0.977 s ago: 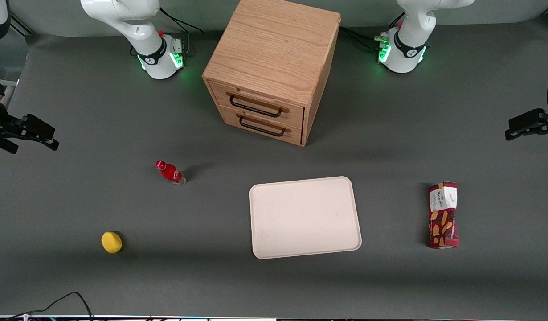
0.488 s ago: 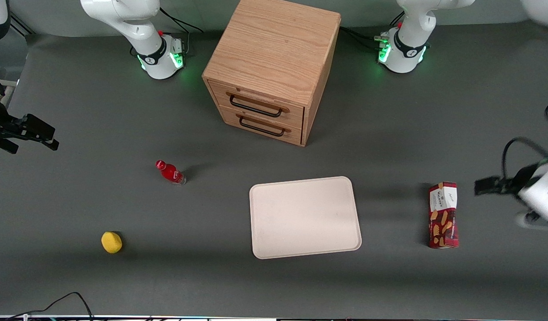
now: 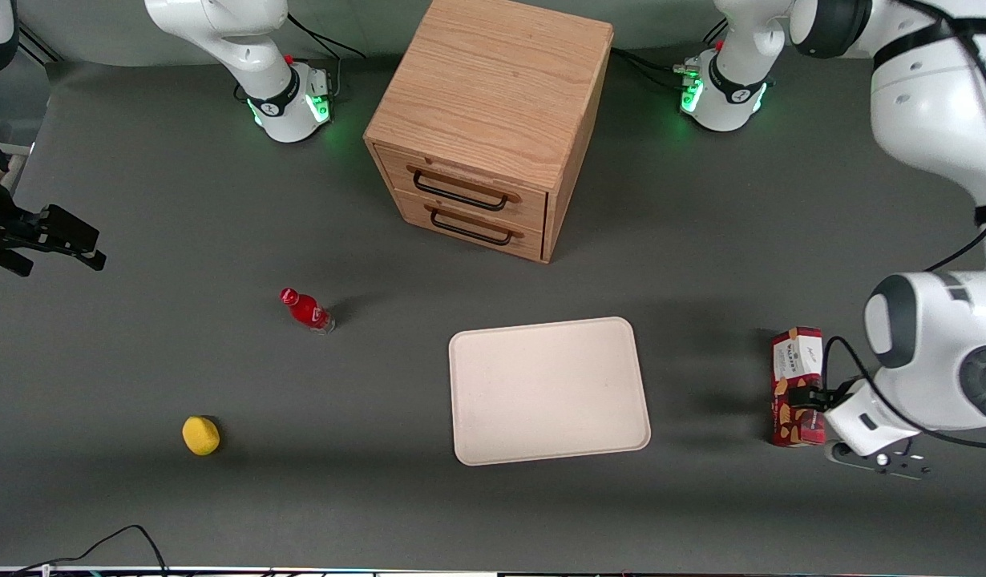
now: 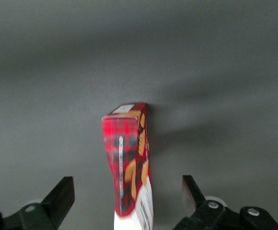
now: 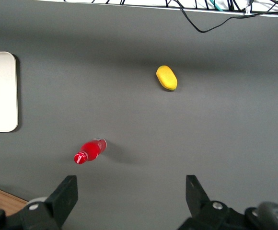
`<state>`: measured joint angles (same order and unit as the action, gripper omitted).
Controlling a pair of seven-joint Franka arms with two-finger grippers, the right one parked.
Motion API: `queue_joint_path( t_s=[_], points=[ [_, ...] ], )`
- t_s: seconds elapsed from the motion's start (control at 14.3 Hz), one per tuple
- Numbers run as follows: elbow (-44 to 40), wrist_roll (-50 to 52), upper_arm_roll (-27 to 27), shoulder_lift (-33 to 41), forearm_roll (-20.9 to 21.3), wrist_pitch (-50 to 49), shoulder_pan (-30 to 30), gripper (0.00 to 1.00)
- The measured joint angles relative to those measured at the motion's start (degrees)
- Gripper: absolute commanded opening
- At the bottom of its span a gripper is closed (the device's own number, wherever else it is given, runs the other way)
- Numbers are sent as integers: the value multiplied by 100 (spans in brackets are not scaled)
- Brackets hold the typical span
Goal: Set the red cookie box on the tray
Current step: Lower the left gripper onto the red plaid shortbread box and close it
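Red cookie box (image 3: pixel 796 385) lies on dark grey table (image 3: pixel 140 361) (matte, plain), beside tray (image 3: pixel 547 391), working arm's end; gripper (image 4: pixel 129 201) above box, fingers (image 4: pixel 62 196) apart, straddling it.

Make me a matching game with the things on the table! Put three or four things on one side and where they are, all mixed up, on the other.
Things:
1. red cookie box
2. tray
3. red bottle
4. gripper

Places:
A. standing nearer the parked arm's end
B. bare, in front of the wooden drawer cabinet
C. open, fingers either side of the box
D. on the table, off the tray

Pairs: 1-D, 2-B, 3-A, 4-C
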<state>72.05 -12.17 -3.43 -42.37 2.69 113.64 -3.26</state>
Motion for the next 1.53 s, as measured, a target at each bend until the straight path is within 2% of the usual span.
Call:
queue_joint_path(
  t_s=[0.35,0.42,0.49,0.56,0.63,1.26,1.47,1.53],
  points=[
    [702,-385,-24,-234,204,1061,132,99],
    [827,-393,-25,-255,227,1216,147,80],
    [917,-401,-25,-270,236,1298,165,45],
    [967,-404,-26,-274,237,1309,182,16],
    [981,-404,-26,-272,237,1309,198,0],
    [970,-373,-3,-156,215,1147,250,0],
    [760,103,90,297,194,227,100,0],
    [552,458,177,611,190,-403,-18,0]
  ],
)
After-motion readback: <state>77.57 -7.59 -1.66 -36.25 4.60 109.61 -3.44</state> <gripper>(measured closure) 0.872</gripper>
